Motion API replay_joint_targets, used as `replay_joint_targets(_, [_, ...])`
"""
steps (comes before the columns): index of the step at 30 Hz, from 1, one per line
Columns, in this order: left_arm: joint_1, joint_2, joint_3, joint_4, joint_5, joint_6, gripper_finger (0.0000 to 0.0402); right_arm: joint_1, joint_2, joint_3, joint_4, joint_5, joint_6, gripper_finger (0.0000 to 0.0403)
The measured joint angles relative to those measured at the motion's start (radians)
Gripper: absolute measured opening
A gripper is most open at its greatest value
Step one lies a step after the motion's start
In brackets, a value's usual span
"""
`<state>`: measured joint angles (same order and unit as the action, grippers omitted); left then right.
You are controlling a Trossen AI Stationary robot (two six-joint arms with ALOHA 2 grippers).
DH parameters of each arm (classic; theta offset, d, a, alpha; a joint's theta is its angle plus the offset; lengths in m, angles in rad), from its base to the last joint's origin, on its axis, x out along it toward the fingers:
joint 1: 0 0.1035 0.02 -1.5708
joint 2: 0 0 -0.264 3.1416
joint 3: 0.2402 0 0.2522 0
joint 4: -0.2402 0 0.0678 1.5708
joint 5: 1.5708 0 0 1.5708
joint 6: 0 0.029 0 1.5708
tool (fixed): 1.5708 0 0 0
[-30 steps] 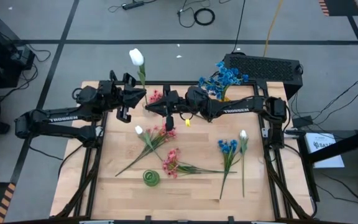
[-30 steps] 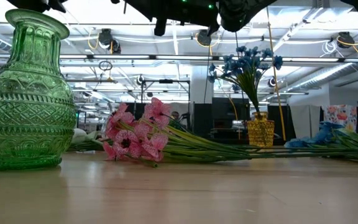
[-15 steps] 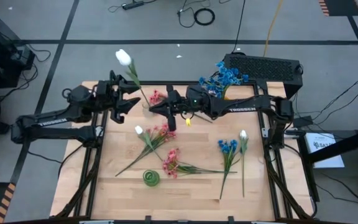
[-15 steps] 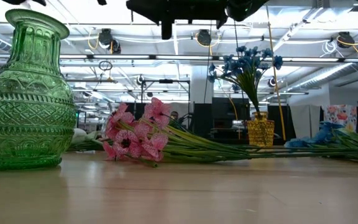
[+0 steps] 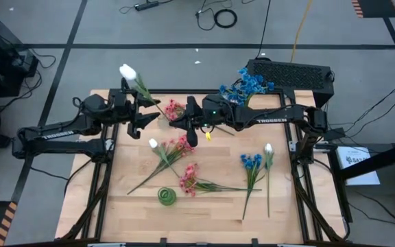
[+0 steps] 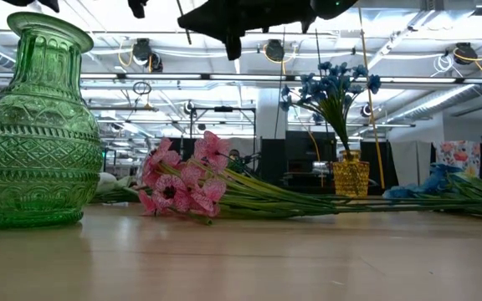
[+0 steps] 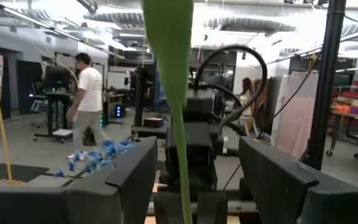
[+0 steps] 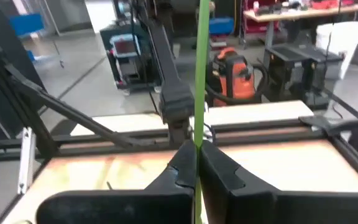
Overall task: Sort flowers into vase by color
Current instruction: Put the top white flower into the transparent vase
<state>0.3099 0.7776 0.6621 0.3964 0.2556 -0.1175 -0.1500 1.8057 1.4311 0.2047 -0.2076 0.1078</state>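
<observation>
1. the right gripper has its fingers pressed together on a thin green stem that rises straight up between them.
2. in the high view this right gripper sits over the far middle of the table, its arm reaching in from 3 o'clock.
3. the left gripper stands spread, its two fingers well apart, with a broad green leaf or stem passing down between them; whether either finger touches it cannot be told.
4. from above the left gripper lies just at 9 o'clock of the right one, the two facing each other.
5. a white flower shows at 11 o'clock of the left gripper, beyond the table's far edge, its stem slanting down toward the grippers.
6. pink blossoms sit between the two grippers, at the far edge.
7. a yellow vase with blue flowers stands at 2 o'clock of the right gripper.
8. on the table lie a white and pink sprig bunch, a pink sprig, a blue sprig and a white sprig.
9. a green vase stands at 6 o'clock, near the front edge.
</observation>
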Motion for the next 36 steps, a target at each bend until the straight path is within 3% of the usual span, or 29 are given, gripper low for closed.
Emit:
replay_joint_targets(4, [0.000,-0.001,0.000,-0.024,0.000,0.000,0.0231,0.004,0.000,0.000,-0.015,0.001,0.001,0.0000])
replay_joint_targets(8, [0.001,-0.002,0.000,-0.048,-0.001,0.003,0.0204,0.004,0.000,0.000,-0.012,0.002,0.001,0.0000])
replay_joint_targets(14, [0.018,-0.002,0.000,-0.050,-0.001,0.020,0.0132,0.004,0.000,0.000,-0.016,0.003,0.002,0.0000])
replay_joint_targets(21, [0.046,-0.002,0.000,-0.050,0.005,0.017,0.0016,0.003,0.000,0.000,-0.016,0.006,0.009,0.0000])
replay_joint_targets(23, [0.050,-0.005,0.000,-0.050,0.006,0.011,0.0011,0.002,0.000,0.000,-0.016,0.013,0.025,0.0005])
replay_joint_targets(26, [0.051,-0.007,0.000,-0.051,0.015,0.010,0.0013,-0.001,0.000,0.000,-0.029,0.024,0.062,0.0034])
replay_joint_targets(31, [0.055,-0.028,0.001,-0.082,0.021,0.029,0.0006,-0.021,-0.075,-0.002,-0.206,0.029,0.033,0.0119])
replay_joint_targets(36, [0.080,-0.051,0.001,-0.181,-0.052,0.078,0.0006,-0.027,-0.182,0.000,-0.436,0.101,0.003,0.0200])
